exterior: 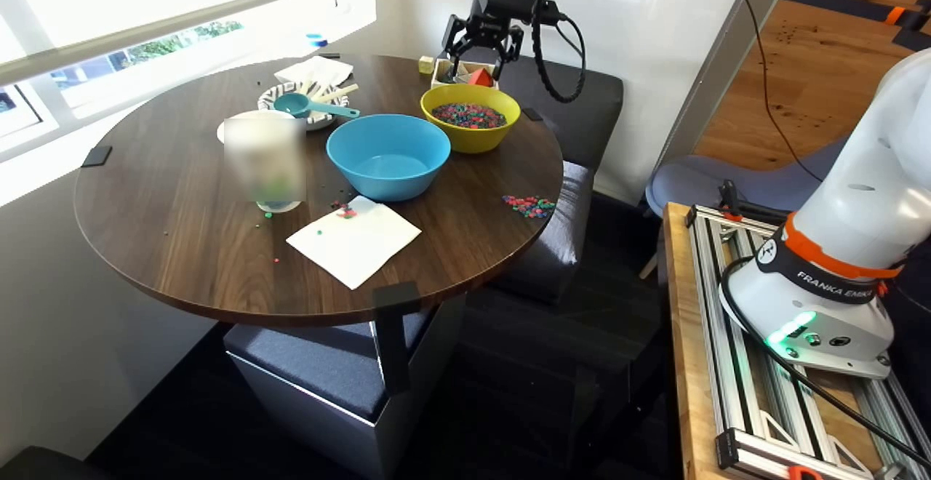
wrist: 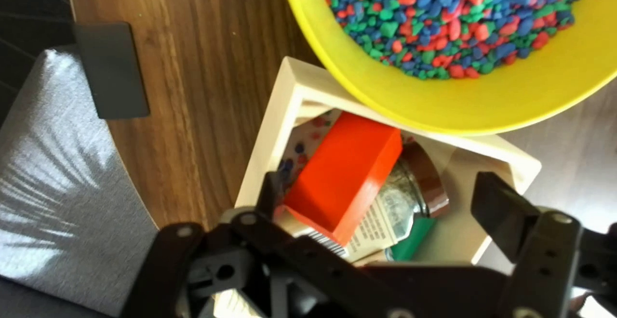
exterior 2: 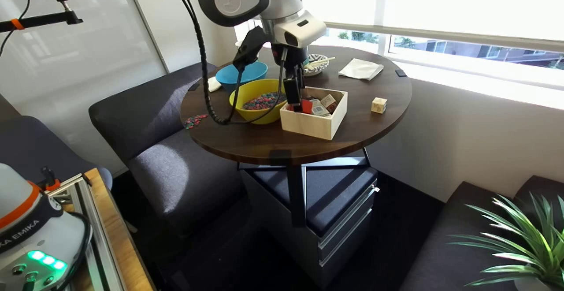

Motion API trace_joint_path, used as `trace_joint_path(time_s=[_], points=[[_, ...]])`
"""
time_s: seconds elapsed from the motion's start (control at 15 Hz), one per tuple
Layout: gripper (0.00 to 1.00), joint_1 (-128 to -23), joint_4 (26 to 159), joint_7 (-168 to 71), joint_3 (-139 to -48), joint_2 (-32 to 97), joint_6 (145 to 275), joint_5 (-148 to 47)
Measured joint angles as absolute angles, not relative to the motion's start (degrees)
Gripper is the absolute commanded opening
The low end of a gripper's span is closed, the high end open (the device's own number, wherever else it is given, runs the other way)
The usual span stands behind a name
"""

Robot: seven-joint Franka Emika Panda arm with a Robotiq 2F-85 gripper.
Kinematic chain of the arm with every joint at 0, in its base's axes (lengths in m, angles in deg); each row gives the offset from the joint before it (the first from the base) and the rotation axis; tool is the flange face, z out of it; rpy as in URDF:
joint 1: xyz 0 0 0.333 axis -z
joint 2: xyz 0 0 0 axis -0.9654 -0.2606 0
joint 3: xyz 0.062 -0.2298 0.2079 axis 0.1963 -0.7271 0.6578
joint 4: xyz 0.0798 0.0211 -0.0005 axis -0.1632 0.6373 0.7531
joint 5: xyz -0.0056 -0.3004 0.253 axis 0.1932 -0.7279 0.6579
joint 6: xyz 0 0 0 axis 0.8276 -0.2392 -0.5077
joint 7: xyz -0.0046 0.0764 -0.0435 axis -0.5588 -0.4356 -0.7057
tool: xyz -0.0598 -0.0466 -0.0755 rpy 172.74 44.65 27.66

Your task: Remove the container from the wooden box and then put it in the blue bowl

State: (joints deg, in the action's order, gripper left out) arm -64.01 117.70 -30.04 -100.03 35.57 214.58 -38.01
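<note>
The light wooden box (wrist: 267,137) stands on the round table, with its side against the yellow bowl; it shows in both exterior views (exterior: 439,73) (exterior 2: 306,125). In it lies a glass jar (wrist: 393,205) with a brown lid and a barcode label, the likely container. A red block (wrist: 344,173) lies over part of the jar, and a green piece (wrist: 412,238) lies under it. My gripper (wrist: 378,188) is open and empty, pointing down over the box, its fingers on either side of the jar and red block (exterior 2: 297,106). The blue bowl (exterior: 389,156) is empty (exterior 2: 242,74).
The yellow bowl (exterior: 473,138), full of coloured pebbles, stands between box and blue bowl. A wooden cube (exterior 2: 379,105) lies beside the box. A patterned bowl (exterior 2: 316,67) with utensils, a blurred cup (exterior: 265,153), napkins (exterior: 354,240) and spilled pebbles (exterior: 529,206) are on the table.
</note>
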Motion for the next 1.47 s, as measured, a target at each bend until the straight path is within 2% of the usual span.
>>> trace_joint_path(time_s=[0.53, 0.6, 0.87, 0.93, 1.0, 1.2, 1.33, 1.4, 1.47], points=[[1.00, -65.2, 116.3, -28.1, -100.3, 35.1, 215.1, -39.1], [0.97, -65.3, 116.3, -26.7, -100.5, 34.8, 216.1, -39.7], [0.75, -66.8, 116.3, -17.1, -102.7, 32.9, 220.7, -44.7], [0.79, -67.3, 116.3, -14.5, -103.3, 32.5, 220.9, -46.1], [0.74, -67.8, 116.3, -12.1, -103.8, 32.1, 220.9, -47.2], [0.70, -69.0, 116.2, -7.0, -104.7, 31.6, 220.9, -49.4], [0.45, -69.6, 116.1, -4.8, -104.9, 31.5, 220.8, -50.5], [0.44, -69.8, 116.0, -3.9, -104.9, 31.5, 220.6, -51.1], [0.37, -70.0, 116.0, -3.1, -104.9, 31.5, 220.5, -51.7]])
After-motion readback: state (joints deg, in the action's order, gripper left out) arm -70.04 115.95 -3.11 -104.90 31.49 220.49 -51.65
